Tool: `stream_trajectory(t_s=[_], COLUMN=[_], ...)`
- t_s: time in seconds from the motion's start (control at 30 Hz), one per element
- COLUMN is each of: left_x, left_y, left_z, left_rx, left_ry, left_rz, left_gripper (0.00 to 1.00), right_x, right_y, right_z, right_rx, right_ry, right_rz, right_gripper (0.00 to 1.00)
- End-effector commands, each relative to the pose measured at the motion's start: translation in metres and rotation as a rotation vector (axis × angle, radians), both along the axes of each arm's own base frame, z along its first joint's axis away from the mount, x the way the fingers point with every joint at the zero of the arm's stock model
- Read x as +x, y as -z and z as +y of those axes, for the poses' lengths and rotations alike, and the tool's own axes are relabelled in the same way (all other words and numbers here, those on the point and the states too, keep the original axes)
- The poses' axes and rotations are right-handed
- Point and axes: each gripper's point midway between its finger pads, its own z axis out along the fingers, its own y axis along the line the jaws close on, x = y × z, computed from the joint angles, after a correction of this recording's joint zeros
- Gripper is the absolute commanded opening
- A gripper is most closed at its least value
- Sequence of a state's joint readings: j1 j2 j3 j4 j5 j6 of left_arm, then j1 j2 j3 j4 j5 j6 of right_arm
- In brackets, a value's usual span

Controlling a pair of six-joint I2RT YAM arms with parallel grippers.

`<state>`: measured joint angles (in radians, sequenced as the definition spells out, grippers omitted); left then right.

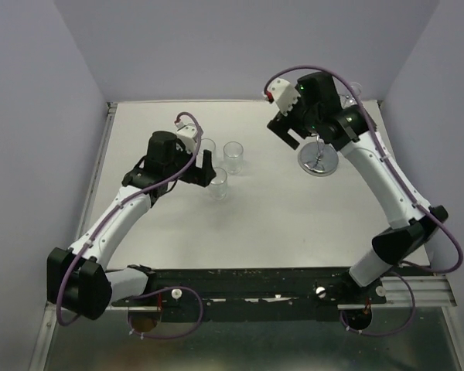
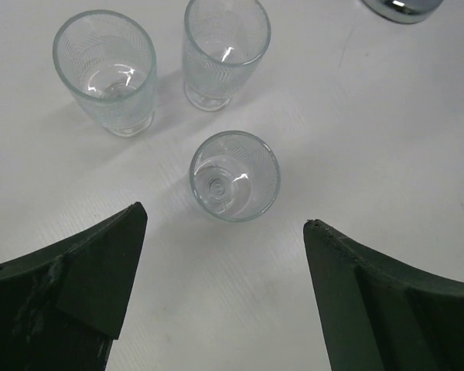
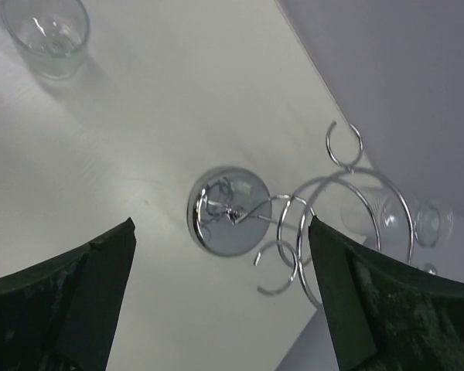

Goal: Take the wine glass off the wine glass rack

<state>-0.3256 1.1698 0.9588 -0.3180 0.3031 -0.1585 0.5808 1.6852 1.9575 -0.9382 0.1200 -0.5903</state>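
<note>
Right gripper (image 3: pixel 220 224) fills the foreground of its wrist view, dark fingers spread wide with nothing between them, hovering above the wine glass rack (image 3: pixel 228 210), which stands on its mirrored disc at the far right of the table (image 1: pixel 294 224). Beyond the rack's looped top a clear wine glass (image 3: pixel 417 222) shows near the wall (image 3: pixel 402 69); whether it hangs from a hook I cannot tell. Left gripper (image 2: pixel 224 215) is likewise spread wide and holds nothing, above a small glass (image 2: pixel 234 176), with two more glasses (image 2: pixel 104 69) standing just beyond it
</note>
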Motion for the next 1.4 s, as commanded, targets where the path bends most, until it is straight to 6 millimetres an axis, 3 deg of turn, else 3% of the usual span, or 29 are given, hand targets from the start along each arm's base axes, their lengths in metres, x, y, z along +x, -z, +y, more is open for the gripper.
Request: stream_trajectory(t_s=[0.0, 0.17, 0.33, 0.5, 0.87, 1.37], left_x=[0.022, 0.043, 0.045, 0.049, 0.053, 0.087], left_y=[0.022, 0.037, 0.058, 0.078, 0.088, 0.072], left_z=[0.012, 0.015, 0.008, 0.013, 0.018, 0.071], left_rx=[0.182, 0.278, 0.326, 0.394, 0.449, 0.503], left_ry=[-0.075, -0.189, -0.155, -0.161, -0.155, -0.306], left_rz=[0.024, 0.063, 0.139, 0.17, 0.187, 0.138], left_gripper=[0.98, 0.98, 0.98, 0.98, 0.99, 0.98], right_x=[-0.024, -0.042, -0.048, -0.047, -0.039, -0.037], right_y=[-0.003, -0.001, -0.005, -0.007, -0.012, -0.013], right_z=[-0.045, -0.079, -0.101, -0.113, -0.117, -0.123], right_rx=[-0.025, -0.051, -0.038, -0.021, 0.01, 0.025], right_ry=[0.093, 0.144, 0.186, 0.217, 0.229, 0.242], right_rz=[-0.015, -0.032, -0.042, -0.044, -0.044, -0.041], right_gripper=[1.0, 1.0, 1.0, 1.0, 1.0, 1.0])
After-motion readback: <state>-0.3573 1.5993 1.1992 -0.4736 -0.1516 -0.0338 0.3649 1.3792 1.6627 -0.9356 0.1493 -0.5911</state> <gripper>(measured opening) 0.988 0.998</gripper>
